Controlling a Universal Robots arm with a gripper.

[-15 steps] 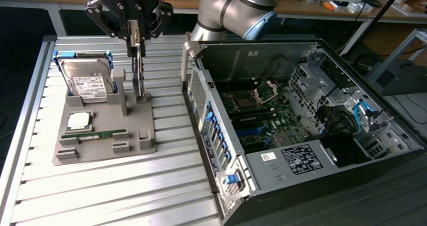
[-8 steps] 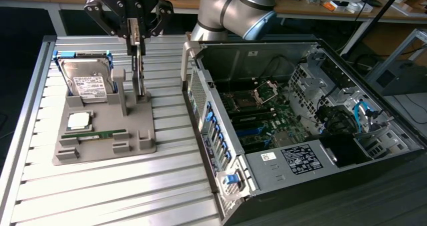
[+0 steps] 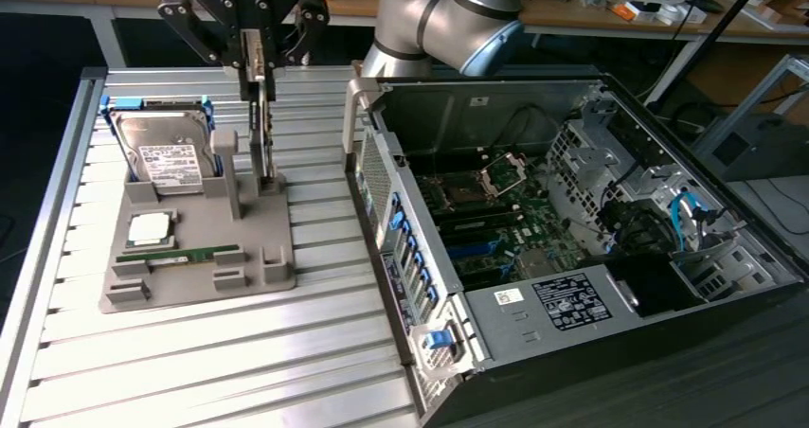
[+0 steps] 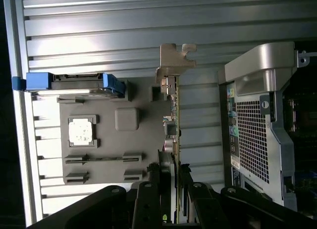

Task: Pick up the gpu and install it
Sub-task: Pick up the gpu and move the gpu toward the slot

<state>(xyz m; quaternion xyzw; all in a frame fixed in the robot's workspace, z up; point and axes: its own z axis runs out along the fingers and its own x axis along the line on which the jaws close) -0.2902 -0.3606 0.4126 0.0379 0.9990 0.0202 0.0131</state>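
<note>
Pincer (image 3: 258, 85) clasping gpu (image 3: 264, 149), slatted metal table (image 3: 189, 352)

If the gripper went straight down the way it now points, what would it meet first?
The gripper points down with its jaws seemingly shut on the upright gpu, so that card comes first; directly beneath it is the gray holder.

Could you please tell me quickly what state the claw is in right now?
Claw: closed on the gpu, which stands on edge in the grey holder.
</note>
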